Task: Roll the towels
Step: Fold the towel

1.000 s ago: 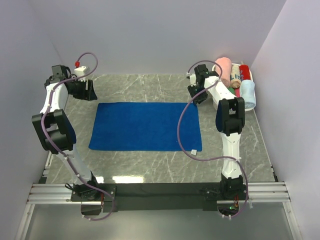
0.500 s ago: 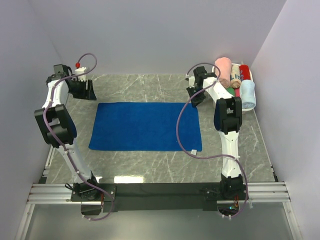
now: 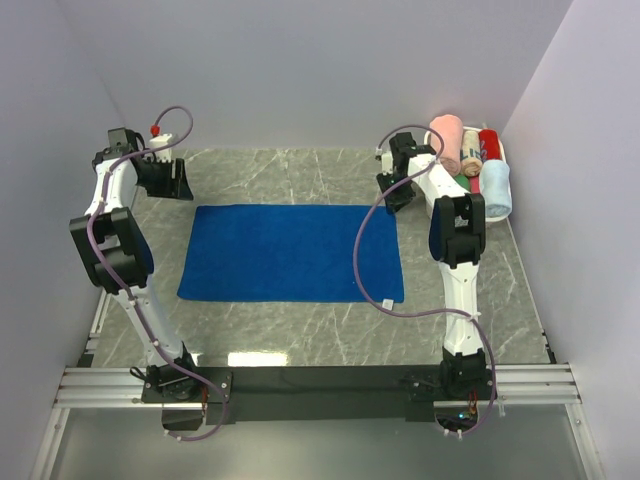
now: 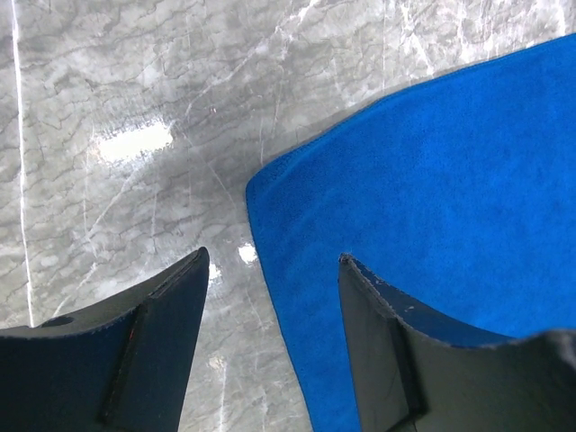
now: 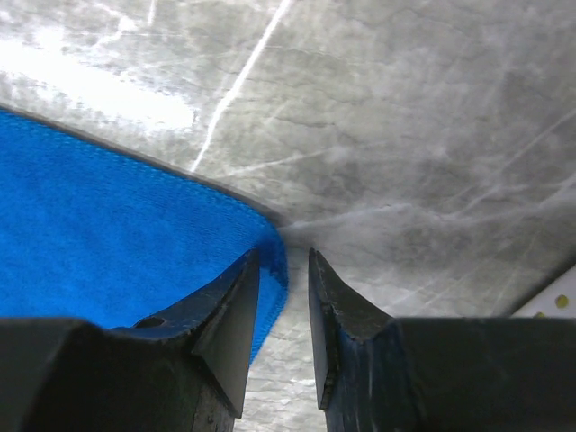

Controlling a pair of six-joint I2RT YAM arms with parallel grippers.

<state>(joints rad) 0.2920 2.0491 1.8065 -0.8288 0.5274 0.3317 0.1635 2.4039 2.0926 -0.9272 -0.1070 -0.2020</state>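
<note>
The royal blue towel (image 3: 290, 252) lies flat and spread out on the marble table. My left gripper (image 3: 176, 184) is open just above its far left corner; in the left wrist view the towel (image 4: 432, 180) edge runs between the wide-apart fingers of the gripper (image 4: 273, 258). My right gripper (image 3: 396, 194) hangs over the far right corner. Its jaws (image 5: 283, 255) stand a narrow gap apart, with the towel (image 5: 108, 234) corner lying flat between the tips. The pale sky blue towel (image 3: 497, 188) lies rolled in the tray at the right.
A white tray (image 3: 438, 206) at the far right holds rolled pink (image 3: 447, 140), red (image 3: 489, 142) and green towels beside the pale blue one. Walls stand close on the left, back and right. Purple cables loop off both arms.
Both arms have shifted only slightly over the towel's far corners. The left arm's elbow has drawn in a little. The towel has not moved.
</note>
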